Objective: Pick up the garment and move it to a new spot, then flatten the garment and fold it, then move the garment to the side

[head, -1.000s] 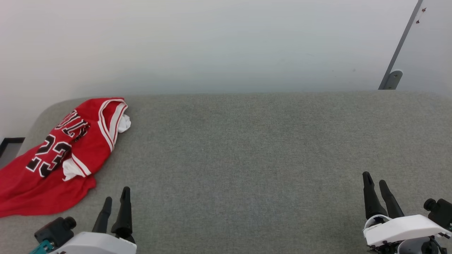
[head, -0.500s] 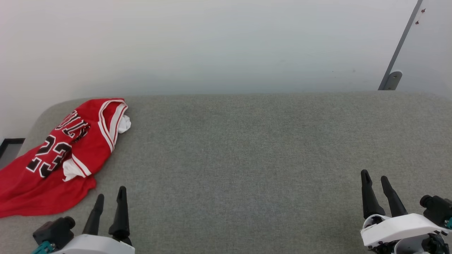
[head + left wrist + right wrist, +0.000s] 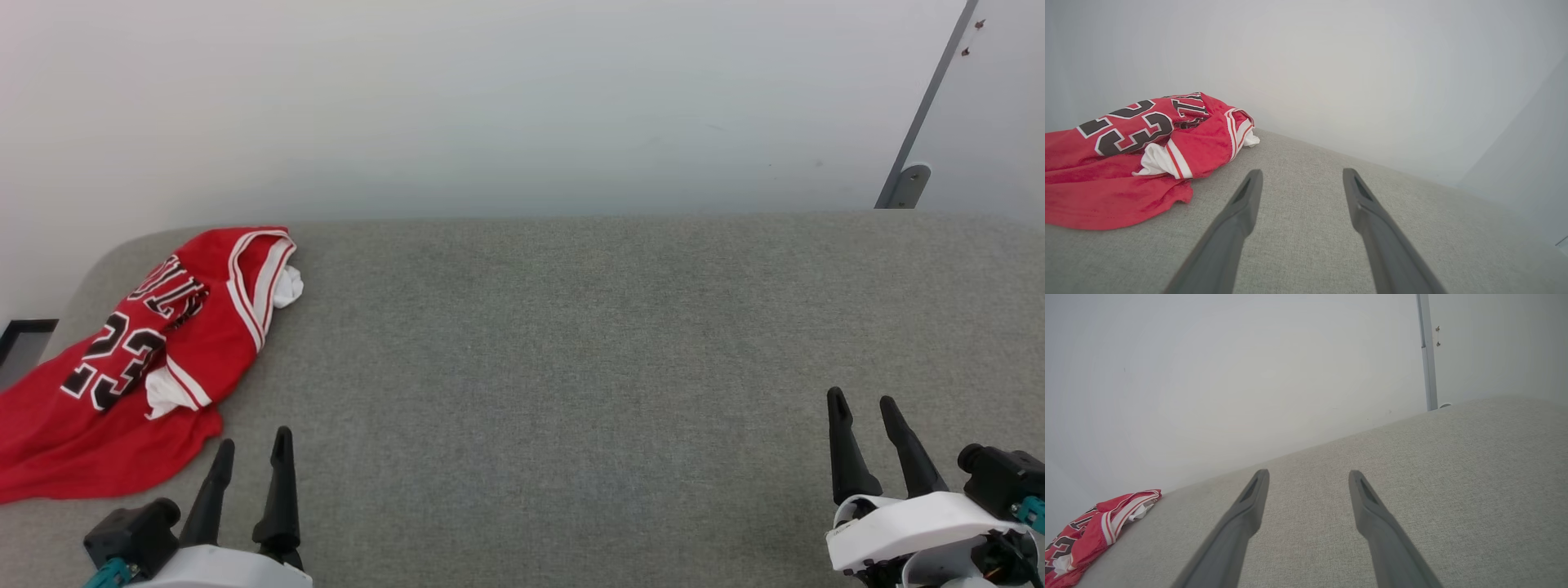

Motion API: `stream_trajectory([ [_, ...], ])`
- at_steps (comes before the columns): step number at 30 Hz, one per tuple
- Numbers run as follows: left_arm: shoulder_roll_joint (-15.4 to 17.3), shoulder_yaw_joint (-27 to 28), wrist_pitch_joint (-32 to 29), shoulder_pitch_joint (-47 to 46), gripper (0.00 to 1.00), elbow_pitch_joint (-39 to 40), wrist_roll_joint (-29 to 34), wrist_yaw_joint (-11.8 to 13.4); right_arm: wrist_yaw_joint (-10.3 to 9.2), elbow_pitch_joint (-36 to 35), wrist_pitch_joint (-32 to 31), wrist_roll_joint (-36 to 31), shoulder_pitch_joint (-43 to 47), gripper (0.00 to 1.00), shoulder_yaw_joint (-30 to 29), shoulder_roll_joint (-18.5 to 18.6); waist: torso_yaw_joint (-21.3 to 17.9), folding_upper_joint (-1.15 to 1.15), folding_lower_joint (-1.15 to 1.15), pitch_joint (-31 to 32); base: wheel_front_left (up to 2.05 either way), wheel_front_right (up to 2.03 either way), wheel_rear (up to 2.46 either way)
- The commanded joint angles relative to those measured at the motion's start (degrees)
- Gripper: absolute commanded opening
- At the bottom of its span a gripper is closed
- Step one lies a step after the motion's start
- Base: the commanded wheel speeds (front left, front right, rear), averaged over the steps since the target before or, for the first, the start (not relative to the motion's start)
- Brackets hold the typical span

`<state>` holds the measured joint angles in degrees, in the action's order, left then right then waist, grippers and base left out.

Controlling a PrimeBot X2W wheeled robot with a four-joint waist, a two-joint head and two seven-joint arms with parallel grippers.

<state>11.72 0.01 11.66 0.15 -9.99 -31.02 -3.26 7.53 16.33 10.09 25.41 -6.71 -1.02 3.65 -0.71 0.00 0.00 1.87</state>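
Garment (image 3: 122, 359) lies crumpled at the far left of the grey fabric counter (image 3: 571, 343), close to the pale wall (image 3: 490, 106). It is red with striped trim, white lining turned out in two spots, number 23 facing up (lettering beside it partly creased). Left tool (image 3: 253, 439) sits at near left with fingers spread, tips near the garment's near hem but not touching it. Right tool (image 3: 861, 398) sits at near right, likewise spread, well apart from the garment.
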Motion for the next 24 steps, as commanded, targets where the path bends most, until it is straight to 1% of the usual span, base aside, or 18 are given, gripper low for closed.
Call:
stream_trajectory([
  [1,0.2,0.2,0.4,0.2,1.0,0.5,1.6,-0.3,-0.06,-0.4,0.5,-1.4,-0.8,1.0,0.1,0.0,0.0,0.0,0.0,0.0,0.0,0.0,0.0],
  [24,0.2,0.5,2.9,0.9,1.0,0.4,11.2,-1.7,-0.07,-0.2,2.5,-10.8,-1.1,1.0,0.7,-0.2,-0.1,0.0,0.0,0.6,0.0,0.0,0.0],
])
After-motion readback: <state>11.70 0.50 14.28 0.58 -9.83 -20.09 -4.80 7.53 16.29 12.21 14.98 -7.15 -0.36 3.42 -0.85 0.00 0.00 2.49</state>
